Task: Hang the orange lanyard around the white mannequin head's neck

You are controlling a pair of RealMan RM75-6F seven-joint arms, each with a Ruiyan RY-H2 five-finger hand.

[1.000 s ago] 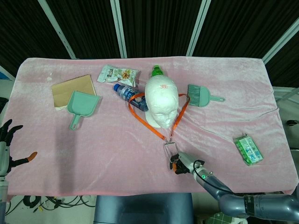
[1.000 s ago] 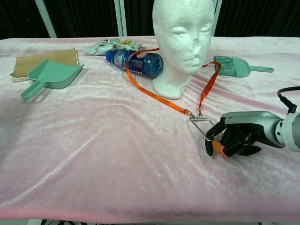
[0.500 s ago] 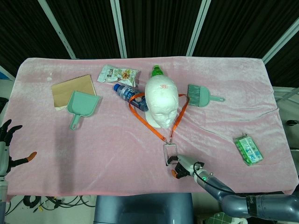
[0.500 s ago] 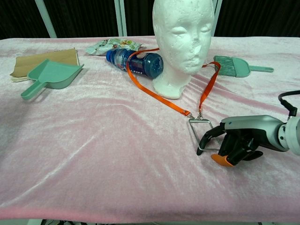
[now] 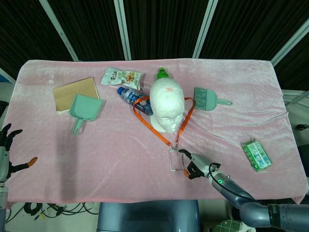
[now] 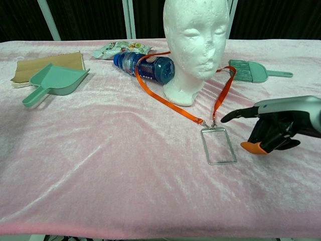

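The white mannequin head (image 5: 166, 106) (image 6: 195, 45) stands upright mid-table. The orange lanyard (image 5: 153, 126) (image 6: 170, 103) runs behind its neck, and both straps come forward to a clip. The clear badge holder (image 5: 177, 159) (image 6: 218, 145) lies flat on the pink cloth below the clip. My right hand (image 5: 196, 165) (image 6: 273, 129) hovers just right of the holder with nothing in it, one finger stretched toward the holder and apart from it. My left hand (image 5: 7, 147) is at the far left edge, fingers spread and holding nothing.
A blue bottle (image 5: 133, 96) lies against the mannequin's left side under the strap. A teal dustpan (image 5: 86, 108), brown notebook (image 5: 72, 92) and snack bag (image 5: 122, 76) sit to the left. A teal brush (image 5: 208, 99) and green packet (image 5: 257, 154) lie to the right.
My right hand let go of the badge holder and drew away to the right. The holder, earlier lifted at the fingertips, now lies flat on the cloth.
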